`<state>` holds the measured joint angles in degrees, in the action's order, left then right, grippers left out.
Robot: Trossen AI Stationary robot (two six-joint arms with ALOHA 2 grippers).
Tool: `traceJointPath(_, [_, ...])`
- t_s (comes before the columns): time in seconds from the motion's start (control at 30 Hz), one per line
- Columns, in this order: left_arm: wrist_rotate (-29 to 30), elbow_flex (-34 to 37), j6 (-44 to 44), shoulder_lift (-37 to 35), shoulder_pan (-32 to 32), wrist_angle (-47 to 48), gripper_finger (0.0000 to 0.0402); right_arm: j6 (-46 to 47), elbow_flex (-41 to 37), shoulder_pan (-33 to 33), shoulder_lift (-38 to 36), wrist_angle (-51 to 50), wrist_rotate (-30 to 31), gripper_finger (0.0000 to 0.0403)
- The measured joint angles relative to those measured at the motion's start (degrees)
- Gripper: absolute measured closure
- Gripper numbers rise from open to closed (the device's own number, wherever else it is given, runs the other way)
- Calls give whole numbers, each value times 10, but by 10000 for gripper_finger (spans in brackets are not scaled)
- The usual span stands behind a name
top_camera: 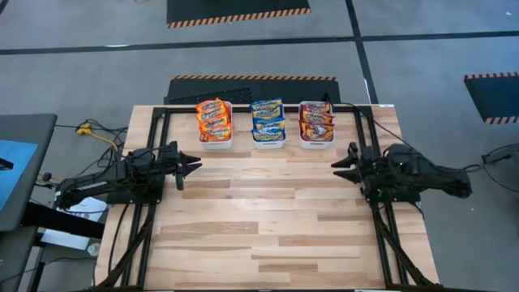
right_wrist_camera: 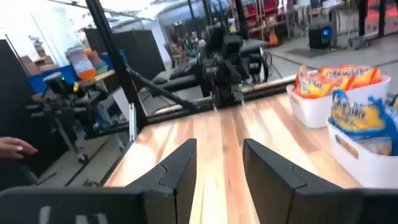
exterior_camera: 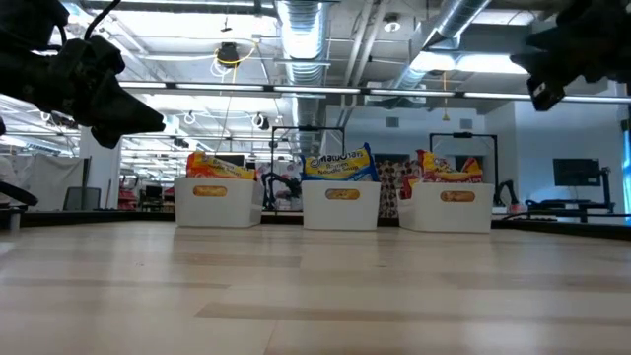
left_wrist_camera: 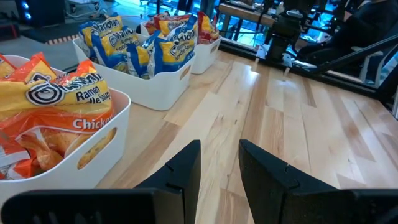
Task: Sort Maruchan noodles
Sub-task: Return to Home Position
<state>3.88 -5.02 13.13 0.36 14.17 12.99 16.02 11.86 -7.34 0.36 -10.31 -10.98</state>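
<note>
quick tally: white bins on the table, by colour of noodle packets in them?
Left white rectangular plastic bin, orange ramen packets: 1
Middle white bin, blue-and-yellow packets: 1
Right white bin, dark red packets: 1
Total: 3 bins
Left gripper and right gripper are part open at the table's sides.

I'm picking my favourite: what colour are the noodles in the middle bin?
The noodle packs are blue and yellow, clearest in the left wrist view.
</note>
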Motion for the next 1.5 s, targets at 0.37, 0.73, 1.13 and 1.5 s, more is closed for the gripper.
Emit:
traceJointPath(0.37, [0,0,0,0,0,0,306,5,-56,10,-2,12,3,246])
traceJointPath(0.73, [0,0,0,0,0,0,306,6,-75,10,0,11,6,246])
traceJointPath(1.13, [0,0,0,0,0,0,306,6,-75,8,0,8,10,246])
traceJointPath(1.5, [0,0,0,0,0,0,306,5,-76,8,0,7,8,246])
